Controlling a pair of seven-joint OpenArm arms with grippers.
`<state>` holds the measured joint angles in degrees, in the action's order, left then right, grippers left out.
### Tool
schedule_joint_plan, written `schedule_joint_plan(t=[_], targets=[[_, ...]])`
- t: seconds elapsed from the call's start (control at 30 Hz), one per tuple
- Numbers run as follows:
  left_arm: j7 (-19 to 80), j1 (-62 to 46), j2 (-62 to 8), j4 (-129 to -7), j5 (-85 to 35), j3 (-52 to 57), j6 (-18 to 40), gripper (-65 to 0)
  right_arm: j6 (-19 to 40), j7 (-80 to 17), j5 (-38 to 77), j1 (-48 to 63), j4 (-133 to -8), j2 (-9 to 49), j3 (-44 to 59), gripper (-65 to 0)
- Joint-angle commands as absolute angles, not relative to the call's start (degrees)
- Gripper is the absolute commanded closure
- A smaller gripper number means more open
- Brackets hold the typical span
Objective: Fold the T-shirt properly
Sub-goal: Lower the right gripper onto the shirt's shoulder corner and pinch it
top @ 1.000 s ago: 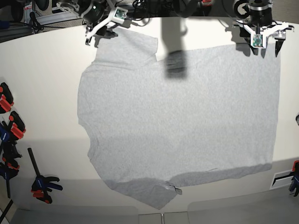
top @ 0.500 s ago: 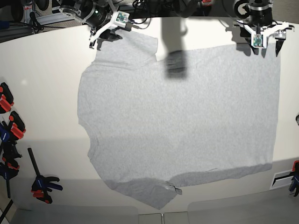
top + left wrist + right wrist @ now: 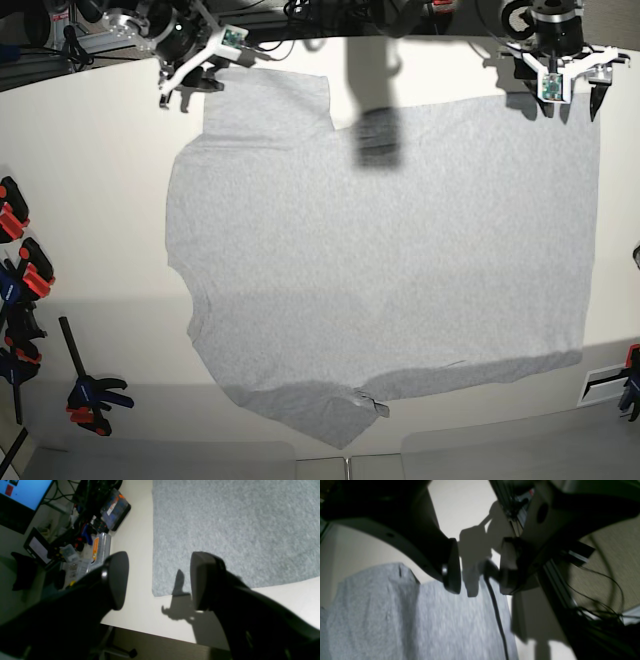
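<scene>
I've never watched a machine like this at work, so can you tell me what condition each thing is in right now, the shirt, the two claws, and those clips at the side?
T-shirt: spread flat on the table, plain side up, not folded.
Left gripper: open, empty, above the shirt's corner.
Right gripper: open, empty, over a sleeve edge.
Clamps: lying unused at the table's side.
Table: bearing the shirt.

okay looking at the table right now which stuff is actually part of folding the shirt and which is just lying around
Part of the job:
- grey T-shirt, spread flat on the table
- left claw, open above a shirt corner
- right claw, at the sleeve end

Just lying about:
- spring clamps at the table edge
- plastic parts boxes
- monitor
</scene>
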<state>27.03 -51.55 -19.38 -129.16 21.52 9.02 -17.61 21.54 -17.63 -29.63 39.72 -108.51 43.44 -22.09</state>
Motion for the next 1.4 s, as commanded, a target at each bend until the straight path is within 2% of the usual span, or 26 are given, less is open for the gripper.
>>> schedule_joint_plan(t=[0.0,0.23,0.67,0.77,0.93,1.13,1.37], targets=[[25.7,-52.0,-19.7,-130.2,22.5,9.4,-18.7,-36.1,24.2,-25.5,-31.4,40.8,-107.0,44.8,-22.2,-26.1],[25.7,-52.1,-19.7,-130.2,22.5,9.4,-18.7,-36.1,23.8,-20.3,-34.5,40.7,-107.0,44.6,-22.2,-26.1],[25.8,-52.1,-19.7,-130.2,22.5,9.4,-18.7,-36.1,23.9,-19.3,-34.6,40.6,-106.1,44.4,-24.8,-26.0],[26.2,-52.1,-19.7,-130.2,22.5,9.4,-18.7,-36.1,22.4,-19.3,-34.7,40.6,-105.7,44.4,-26.2,-26.0],[26.2,-52.1,-19.7,-130.2,22.5,9.4,-18.7,-36.1,19.7,-19.3,-37.5,40.5,-105.6,44.4,-28.1,-18.7],[26.2,-52.1,-19.7,-130.2,22.5,9.4,-18.7,-36.1,19.5,-19.1,-37.4,38.7,-105.1,43.8,-28.9,-18.7],[26.2,-52.1,-19.7,-130.2,22.5,9.4,-18.7,-36.1,19.5,-19.0,-37.4,34.9,-100.4,40.2,-29.6,-18.7]])
